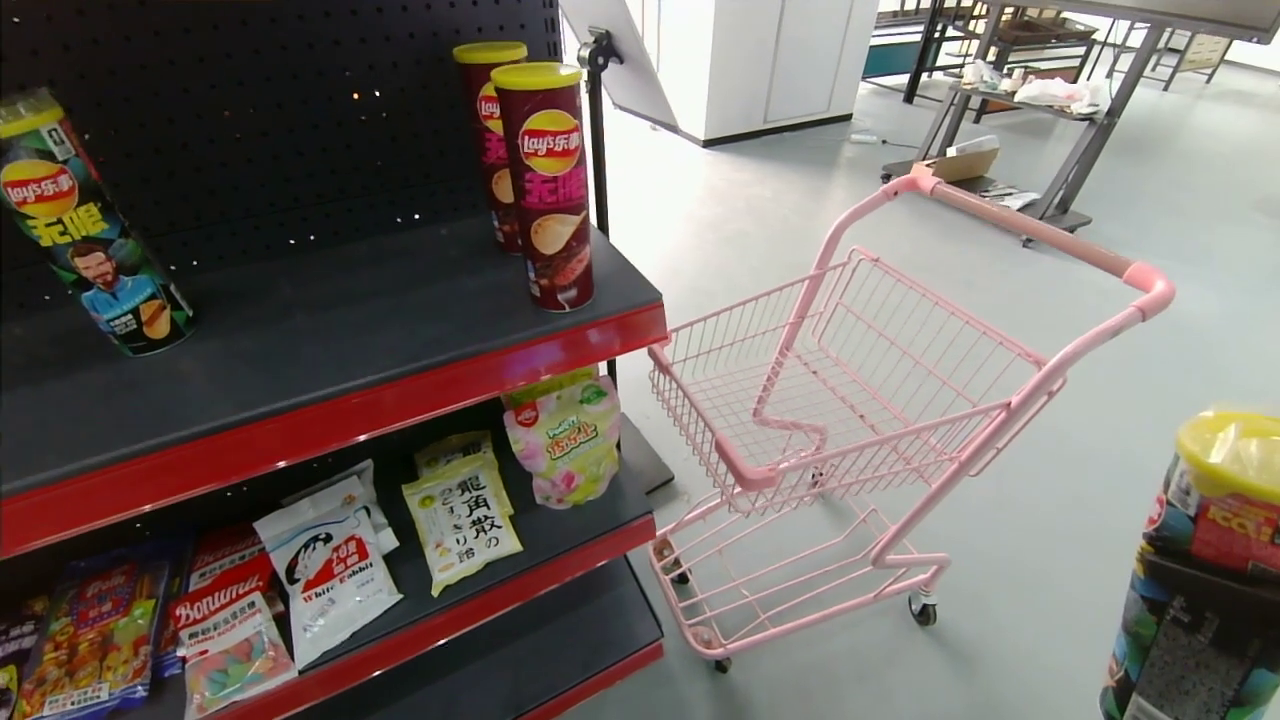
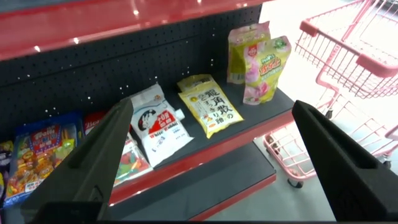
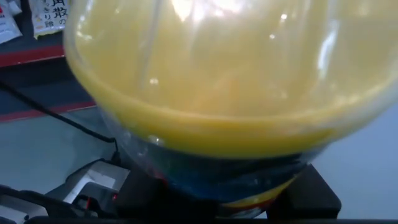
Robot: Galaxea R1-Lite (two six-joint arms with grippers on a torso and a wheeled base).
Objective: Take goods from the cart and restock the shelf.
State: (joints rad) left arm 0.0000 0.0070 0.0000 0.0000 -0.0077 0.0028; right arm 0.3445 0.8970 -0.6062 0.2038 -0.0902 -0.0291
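The pink cart [image 1: 860, 390] stands on the floor right of the shelf, its basket empty. My right gripper [image 1: 1205, 590] is at the lower right, shut on a chip can [image 1: 1225, 500] with a yellow lid [image 3: 230, 68], held upright beside the cart. On the top shelf board [image 1: 330, 330] stand two maroon chip cans [image 1: 545, 185] at the right end and a green chip can [image 1: 85, 230], tilted, at the left. My left gripper [image 2: 211, 112] is open with nothing between its fingers, facing the lower shelf of snack bags [image 2: 208, 112].
The lower shelf [image 1: 560, 530] holds several snack bags, among them a white bag [image 1: 330, 570] and a pink-green pouch [image 1: 565, 440]. The middle of the top board is bare. Metal tables [image 1: 1010, 100] stand far behind the cart, with open floor between.
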